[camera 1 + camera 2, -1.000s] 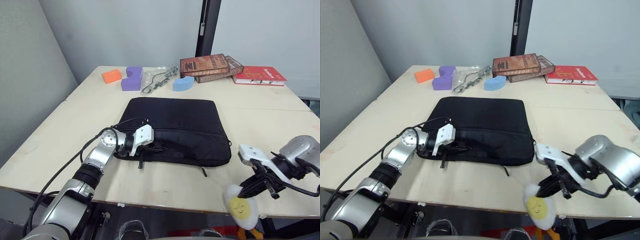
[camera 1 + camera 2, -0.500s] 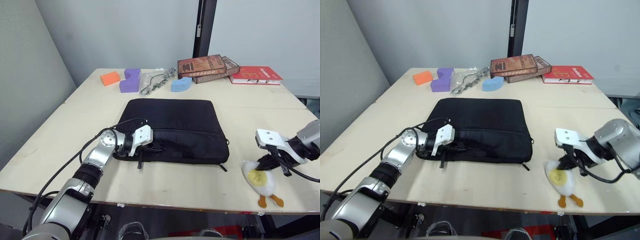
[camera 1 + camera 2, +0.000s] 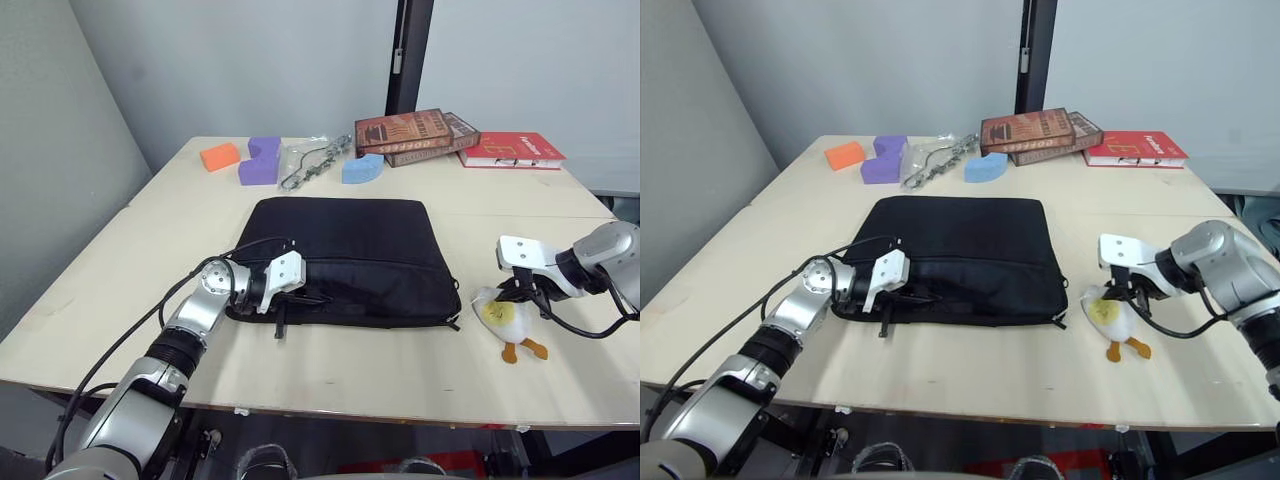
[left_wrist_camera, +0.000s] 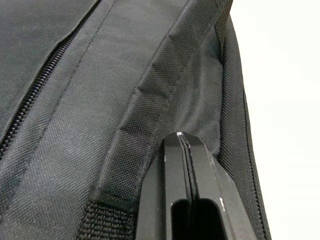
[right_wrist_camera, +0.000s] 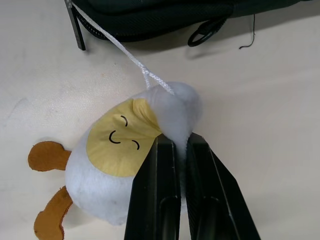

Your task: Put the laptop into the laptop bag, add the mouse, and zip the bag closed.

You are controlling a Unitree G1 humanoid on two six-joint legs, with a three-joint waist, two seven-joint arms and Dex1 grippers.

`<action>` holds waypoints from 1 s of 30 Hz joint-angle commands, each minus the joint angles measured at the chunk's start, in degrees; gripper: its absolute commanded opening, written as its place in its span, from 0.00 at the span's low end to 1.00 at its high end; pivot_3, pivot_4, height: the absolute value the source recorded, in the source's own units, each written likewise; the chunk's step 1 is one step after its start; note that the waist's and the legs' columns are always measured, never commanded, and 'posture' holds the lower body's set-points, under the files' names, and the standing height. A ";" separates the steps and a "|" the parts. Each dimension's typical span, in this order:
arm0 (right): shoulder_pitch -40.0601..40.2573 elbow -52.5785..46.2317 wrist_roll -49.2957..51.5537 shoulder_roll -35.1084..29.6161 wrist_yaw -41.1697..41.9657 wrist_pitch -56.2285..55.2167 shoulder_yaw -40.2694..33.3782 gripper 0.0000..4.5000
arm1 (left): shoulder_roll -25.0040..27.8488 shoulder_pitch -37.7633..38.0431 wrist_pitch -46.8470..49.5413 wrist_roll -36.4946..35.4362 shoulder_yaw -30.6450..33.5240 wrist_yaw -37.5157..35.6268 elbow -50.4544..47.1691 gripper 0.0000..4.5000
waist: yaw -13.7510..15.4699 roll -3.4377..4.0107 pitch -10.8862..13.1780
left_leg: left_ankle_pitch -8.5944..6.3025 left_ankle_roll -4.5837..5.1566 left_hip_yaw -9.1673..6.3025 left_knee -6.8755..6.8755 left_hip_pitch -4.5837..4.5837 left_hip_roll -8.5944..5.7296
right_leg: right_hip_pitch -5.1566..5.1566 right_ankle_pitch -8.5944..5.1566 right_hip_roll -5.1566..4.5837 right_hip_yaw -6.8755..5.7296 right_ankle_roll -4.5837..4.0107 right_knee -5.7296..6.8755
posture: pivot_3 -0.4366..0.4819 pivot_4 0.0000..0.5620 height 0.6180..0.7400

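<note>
The black laptop bag lies flat in the middle of the table. My left gripper sits at its front left corner, by a handle strap. In the left wrist view its fingertips are pressed together into a fold of the bag's fabric. My right gripper is shut on a white egg-shaped soft toy with a yellow face, lying on the table just right of the bag's front right corner. A white cord runs from the toy to the bag's edge. The laptop and the mouse are out of view.
Along the table's back edge are stacked books, a red book, orange, purple and blue foam blocks, and a clear packet with a chain. The table's front edge runs well below both grippers.
My right gripper has carried the egg toy from beyond the table's front edge up and slightly right to beside the bag's right corner. The left gripper has stayed put.
</note>
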 commanded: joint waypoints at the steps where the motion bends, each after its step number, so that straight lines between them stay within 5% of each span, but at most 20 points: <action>1: -1.57 1.22 -1.59 -0.75 0.12 -0.48 -1.51 0.01 | 1.34 3.99 2.37 6.20 -4.07 -0.04 4.76 0.00 | -0.04 0.00 0.00 | 0.00 0.00 0.00 0.00 0.00 0.00 | 0.00 0.00 0.00 0.00 0.00 -0.01 | 0.48 0.27 0.95; 15: -7.83 9.44 -5.56 4.55 -8.18 -2.57 -2.17 0.01 | 1.44 4.43 2.16 6.43 -4.34 -0.08 4.07 0.00 | -0.21 0.02 -0.01 | -0.01 0.01 0.08 -0.13 -0.01 0.00 | -0.03 -0.01 0.00 0.04 0.02 -0.17 | 0.48 0.27 0.95; 30: -11.08 12.54 -2.96 12.60 -16.87 7.17 -7.11 0.01 | 1.53 4.63 2.74 6.45 -4.41 0.02 3.55 0.00 | -0.25 0.08 -0.02 | -0.01 0.01 0.14 -0.40 0.01 0.00 | -0.07 -0.01 0.00 0.01 0.02 -0.30 | 0.48 0.27 0.95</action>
